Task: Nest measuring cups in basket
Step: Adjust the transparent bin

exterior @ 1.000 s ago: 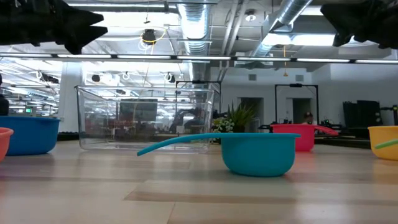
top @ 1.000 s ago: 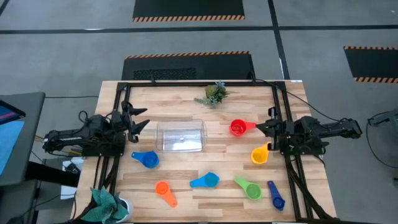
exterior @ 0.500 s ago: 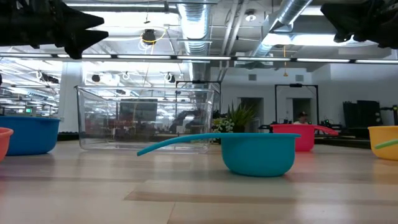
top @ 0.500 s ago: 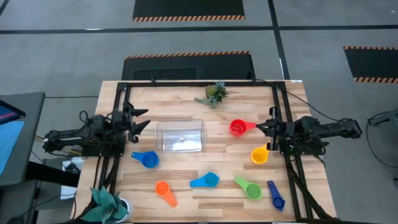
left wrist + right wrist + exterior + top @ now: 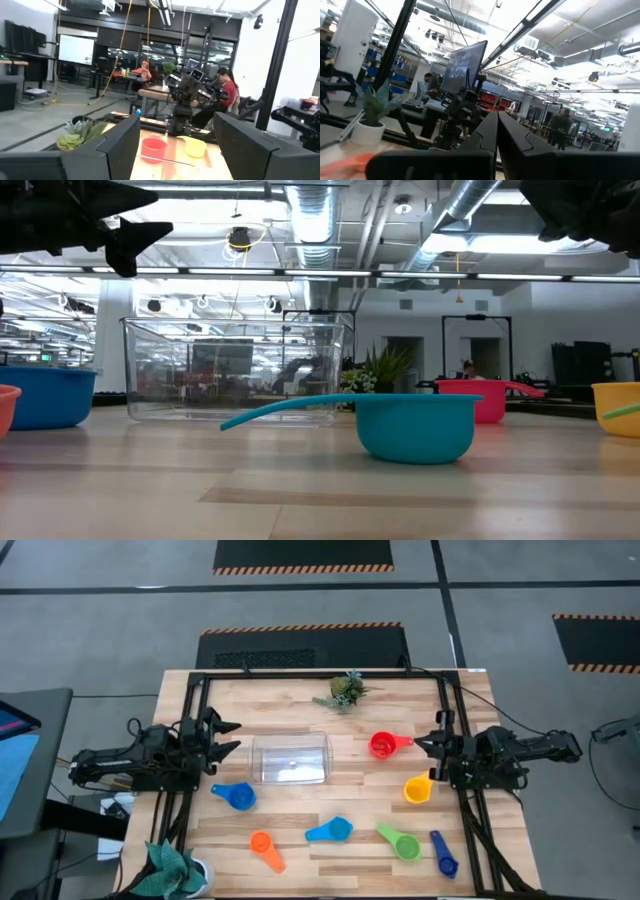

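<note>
Wooden worktop (image 5: 300, 810) holds seven measuring cups (image 5: 330, 831), all scattered outside the empty basket (image 5: 290, 758). Nothing is nested yet. Left gripper (image 5: 226, 737) waits beside it, fingers spread. Right gripper (image 5: 424, 743) has fingers pressed together, holding nothing.

Bright even overhead light; soft shadows; wrist views blurred

Wooden table (image 5: 300, 715), light planks, black frame along both sides. On it: clear basket (image 5: 290, 758) near centre; plant sprig (image 5: 343, 691) at far edge; red cup (image 5: 384, 745), yellow cup (image 5: 418, 788), blue cup (image 5: 235, 795), orange cup (image 5: 264, 847), teal cup (image 5: 331, 831), green cup (image 5: 400, 841) and dark blue cup (image 5: 443, 854), all apart.
</note>
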Robot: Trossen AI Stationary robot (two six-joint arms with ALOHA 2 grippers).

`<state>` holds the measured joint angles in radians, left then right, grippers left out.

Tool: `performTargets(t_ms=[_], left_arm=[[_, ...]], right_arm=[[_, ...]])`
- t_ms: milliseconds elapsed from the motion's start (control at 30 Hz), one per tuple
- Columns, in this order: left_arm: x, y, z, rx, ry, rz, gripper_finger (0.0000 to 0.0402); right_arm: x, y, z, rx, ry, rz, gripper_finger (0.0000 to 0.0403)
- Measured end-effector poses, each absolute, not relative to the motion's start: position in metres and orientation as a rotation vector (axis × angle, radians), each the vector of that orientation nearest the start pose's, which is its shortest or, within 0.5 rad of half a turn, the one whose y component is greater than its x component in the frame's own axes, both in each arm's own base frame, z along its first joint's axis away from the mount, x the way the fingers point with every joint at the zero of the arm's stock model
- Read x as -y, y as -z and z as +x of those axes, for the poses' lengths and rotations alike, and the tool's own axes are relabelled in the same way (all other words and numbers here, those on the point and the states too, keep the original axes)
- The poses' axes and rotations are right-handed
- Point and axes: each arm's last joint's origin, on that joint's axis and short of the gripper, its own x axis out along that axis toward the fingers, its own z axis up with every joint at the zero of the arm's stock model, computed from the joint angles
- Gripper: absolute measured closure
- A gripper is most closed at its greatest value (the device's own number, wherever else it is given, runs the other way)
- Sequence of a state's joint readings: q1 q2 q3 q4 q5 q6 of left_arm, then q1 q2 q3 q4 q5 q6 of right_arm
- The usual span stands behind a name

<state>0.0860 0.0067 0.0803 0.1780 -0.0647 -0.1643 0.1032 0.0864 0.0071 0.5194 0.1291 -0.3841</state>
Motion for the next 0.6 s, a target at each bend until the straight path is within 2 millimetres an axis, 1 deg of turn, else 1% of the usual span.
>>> performTargets(t_ms=[167, 300, 433, 500, 600], left_arm=[[-0.011, -0.207, 0.089, 0.26, -0.191, -0.083, 0.0159], [-0.012, -0.207, 0.089, 0.255, -0.238, -0.028, 0.0159], [-0.012, -0.208, 0.088, 0.265, -0.25, -0.009, 0.0159], [-0.012, -0.212, 0.087, 0.305, -0.252, 0.0, 0.0159], [-0.012, -0.22, 0.084, 0.387, -0.259, 0.033, 0.0159]], right_arm=[[-0.007, -0.207, 0.093, 0.423, 0.071, -0.205, 0.0372], [-0.008, -0.207, 0.093, 0.424, 0.058, -0.208, 0.0372], [-0.009, -0.208, 0.093, 0.428, 0.046, -0.188, 0.0372], [-0.009, -0.213, 0.092, 0.438, 0.045, -0.184, 0.0372], [-0.008, -0.226, 0.089, 0.474, 0.057, -0.198, 0.0372]])
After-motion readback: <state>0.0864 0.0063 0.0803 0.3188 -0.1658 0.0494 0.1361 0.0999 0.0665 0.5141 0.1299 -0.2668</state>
